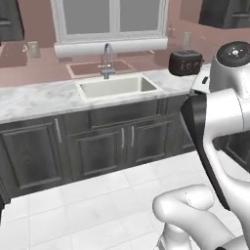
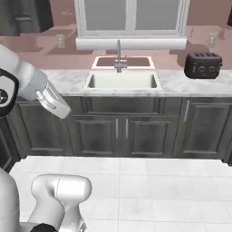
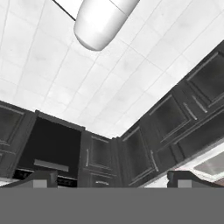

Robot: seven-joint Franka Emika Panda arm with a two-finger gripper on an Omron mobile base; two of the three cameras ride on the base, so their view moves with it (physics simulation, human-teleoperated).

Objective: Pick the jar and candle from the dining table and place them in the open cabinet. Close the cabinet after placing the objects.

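Note:
The jar, the candle and the dining table are out of view. Dark grey wall cabinets (image 1: pixel 225 12) (image 2: pixel 26 16) hang at the upper corners of the base views; I cannot tell whether a door stands open. My arm (image 1: pixel 220 110) rises high at the right of the left base view, folded close to the base. In the hand view my gripper (image 3: pixel 111 179) is open, its fingertips (image 3: pixel 42 177) set far apart with nothing between them. It looks down at white floor tiles and dark base cabinet doors (image 3: pixel 140 153).
A marble counter (image 1: pixel 34 100) runs ahead with a sink (image 1: pixel 119 87), a faucet (image 1: pixel 106 61) and a dark toaster (image 1: pixel 185 62) to the right. Dark base cabinets (image 2: pixel 120 129) stand below it. White tiled floor (image 2: pixel 149 190) lies between me and them.

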